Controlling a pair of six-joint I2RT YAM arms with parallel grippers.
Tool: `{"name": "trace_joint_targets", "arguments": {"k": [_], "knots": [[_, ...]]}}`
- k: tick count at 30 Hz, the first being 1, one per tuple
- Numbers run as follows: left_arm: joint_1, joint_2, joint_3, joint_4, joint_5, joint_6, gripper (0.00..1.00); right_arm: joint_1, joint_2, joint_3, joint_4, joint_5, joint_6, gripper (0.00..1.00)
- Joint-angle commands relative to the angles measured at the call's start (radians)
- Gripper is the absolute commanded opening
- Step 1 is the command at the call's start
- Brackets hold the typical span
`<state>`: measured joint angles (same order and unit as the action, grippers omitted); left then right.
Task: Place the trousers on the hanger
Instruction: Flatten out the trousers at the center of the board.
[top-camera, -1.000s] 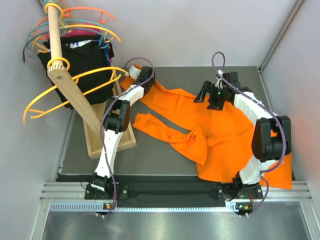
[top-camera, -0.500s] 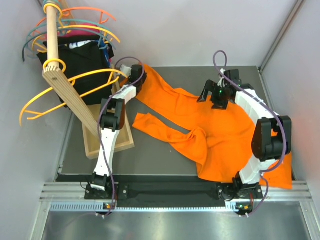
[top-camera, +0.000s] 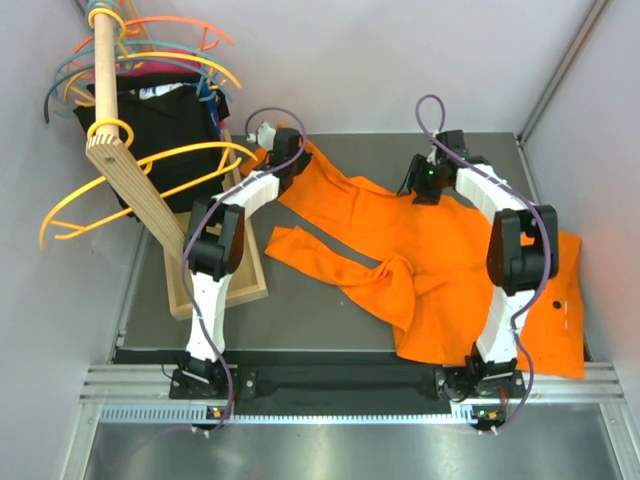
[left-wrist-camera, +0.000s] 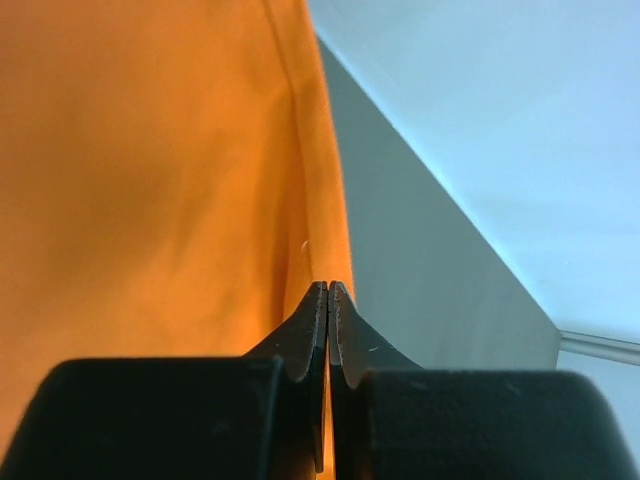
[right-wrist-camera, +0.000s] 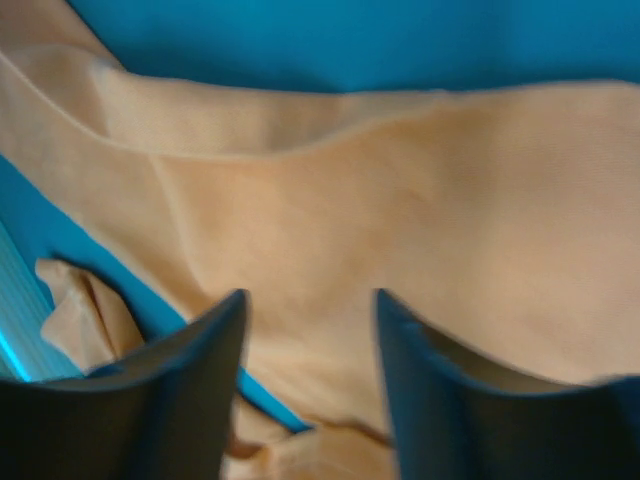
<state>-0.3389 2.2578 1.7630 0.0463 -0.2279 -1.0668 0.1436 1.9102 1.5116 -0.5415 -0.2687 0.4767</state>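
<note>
Top external view: the left gripper (top-camera: 284, 150) is clenched, apparently pinching a leg hem of the trousers (top-camera: 430, 250), with the hanger (top-camera: 190, 148) just beside its jaws. The right gripper (top-camera: 420, 188) hangs spread, trousers beneath its jaws.

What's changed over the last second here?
The right gripper moved farther from its base, open over the bright orange fabric trousers. The wooden hanger rack slid left. The left gripper remains shut on a trouser leg beside the thin amber-yellow plastic hanger.
</note>
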Motion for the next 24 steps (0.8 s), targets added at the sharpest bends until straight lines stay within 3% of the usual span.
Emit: {"name": "trace_joint_targets", "arguments": {"k": [1, 4, 7, 11, 14, 16, 24], "knots": [[-0.003, -0.053, -0.037, -0.043, -0.016, -0.021, 0.0, 0.075, 0.07, 0.096, 0.116, 0.002, 0.039, 0.47], [-0.009, -0.044, -0.025, -0.128, -0.037, -0.05, 0.0, 0.115, 0.124, 0.121, 0.156, 0.002, 0.091, 0.24], [-0.017, -0.018, -0.001, -0.131, -0.062, -0.038, 0.0, 0.154, 0.162, 0.121, 0.196, 0.042, 0.135, 0.19], [-0.025, 0.032, 0.059, -0.164, -0.045, -0.058, 0.0, 0.185, 0.211, 0.116, 0.316, 0.101, 0.174, 0.15], [-0.054, 0.055, 0.05, -0.131, -0.117, -0.051, 0.0, 0.192, 0.256, 0.101, 0.412, 0.18, 0.2, 0.13], [-0.063, 0.095, 0.078, -0.207, -0.169, -0.094, 0.0, 0.191, 0.283, 0.111, 0.445, 0.201, 0.201, 0.13], [-0.06, 0.154, 0.096, -0.342, -0.243, -0.229, 0.0, 0.159, 0.529, 0.431, 0.44, 0.24, 0.197, 0.15]]}}
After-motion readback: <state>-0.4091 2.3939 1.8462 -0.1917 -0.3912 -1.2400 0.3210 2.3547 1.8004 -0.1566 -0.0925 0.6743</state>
